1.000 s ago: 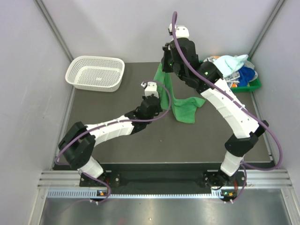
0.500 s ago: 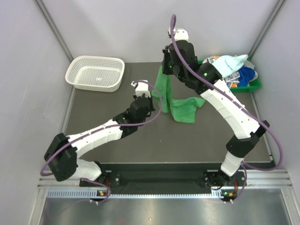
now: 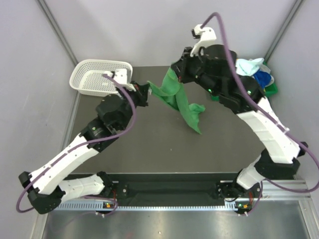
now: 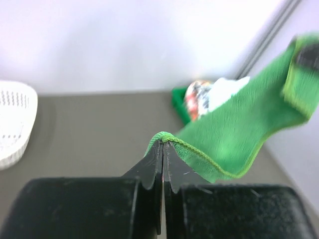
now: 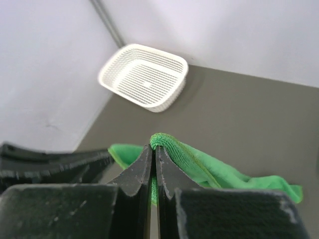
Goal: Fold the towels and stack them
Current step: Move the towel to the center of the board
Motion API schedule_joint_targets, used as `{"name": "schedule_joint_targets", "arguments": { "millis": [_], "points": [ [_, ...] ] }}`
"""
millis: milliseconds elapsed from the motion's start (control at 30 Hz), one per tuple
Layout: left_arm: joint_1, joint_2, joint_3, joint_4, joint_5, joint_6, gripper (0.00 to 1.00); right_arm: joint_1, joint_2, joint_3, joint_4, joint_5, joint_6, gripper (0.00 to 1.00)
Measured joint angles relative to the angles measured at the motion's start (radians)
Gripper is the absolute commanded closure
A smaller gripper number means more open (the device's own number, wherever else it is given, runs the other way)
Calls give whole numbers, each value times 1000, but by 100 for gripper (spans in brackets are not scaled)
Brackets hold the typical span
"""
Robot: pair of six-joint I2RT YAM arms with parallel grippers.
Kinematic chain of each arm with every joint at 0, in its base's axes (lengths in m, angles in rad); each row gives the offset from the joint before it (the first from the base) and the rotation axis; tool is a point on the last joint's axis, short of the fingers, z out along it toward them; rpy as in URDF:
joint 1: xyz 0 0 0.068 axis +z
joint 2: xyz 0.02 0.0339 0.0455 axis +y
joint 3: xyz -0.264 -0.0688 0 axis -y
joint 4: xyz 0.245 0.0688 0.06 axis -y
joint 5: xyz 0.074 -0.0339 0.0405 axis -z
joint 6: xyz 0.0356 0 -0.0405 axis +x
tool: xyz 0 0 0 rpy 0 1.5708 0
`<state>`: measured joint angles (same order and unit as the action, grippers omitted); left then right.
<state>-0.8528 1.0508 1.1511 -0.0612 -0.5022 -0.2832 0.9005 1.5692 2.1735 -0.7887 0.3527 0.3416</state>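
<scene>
The left gripper (image 4: 163, 144) and right gripper (image 5: 153, 148) each pinch a corner of the bright green towel (image 3: 178, 99), hanging stretched above the table (image 3: 149, 147), so I judge it's being spread and next needs laying flat for folding.

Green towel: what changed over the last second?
The left claw shut on a corner of the green towel and pulled it left toward the white mesh basket; the towel now spans between both claws, one end hanging. The right claw kept its grip on the other corner. Basket and green tray of towels stayed put.
</scene>
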Motion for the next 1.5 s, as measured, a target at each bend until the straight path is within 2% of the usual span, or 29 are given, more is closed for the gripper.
{"name": "schedule_joint_targets", "arguments": {
  "millis": [300, 433, 633, 733, 867, 967, 1067, 1200, 1300, 1333, 1400, 1467, 1500],
  "points": [
    [0, -34, 290, -93, 139, 47, 100, 96, -200, 0, 106, -33, -5, 100],
    [0, -10, 405, -134, 153, 55, 100, 118, -251, -1, 158, -26, -5, 100],
    [14, 82, 491, -136, 105, 80, 100, 114, -270, -106, 262, 88, -10, 100],
    [102, 175, 512, -135, 131, 67, 100, 42, -236, -161, 292, 97, 2, 100],
    [319, 368, 517, -128, 248, -14, 100, -189, -107, -235, 340, -20, 60, 100],
    [447, 600, 588, -131, 333, -71, 100, -343, 112, -219, 372, -145, 103, 100],
    [530, 909, 781, -153, 410, -112, 100, -462, 401, -122, 405, -303, 160, 100],
    [589, 1318, 1126, -208, 491, -139, 100, -567, 745, -3, 473, -487, 257, 100],
    [610, 1459, 1203, -257, 523, -156, 100, -621, 908, 17, 486, -589, 330, 97],
    [615, 1476, 1197, -264, 532, -161, 100, -635, 935, 18, 489, -609, 349, 95],
    [621, 1479, 1159, -272, 544, -166, 100, -658, 965, 16, 498, -650, 389, 73],
    [624, 1476, 1133, -256, 559, -171, 74, -669, 966, 10, 540, -686, 417, 45],
    [624, 1476, 1128, -254, 567, -173, 61, -670, 963, 10, 568, -697, 428, 38]
  ]
}}
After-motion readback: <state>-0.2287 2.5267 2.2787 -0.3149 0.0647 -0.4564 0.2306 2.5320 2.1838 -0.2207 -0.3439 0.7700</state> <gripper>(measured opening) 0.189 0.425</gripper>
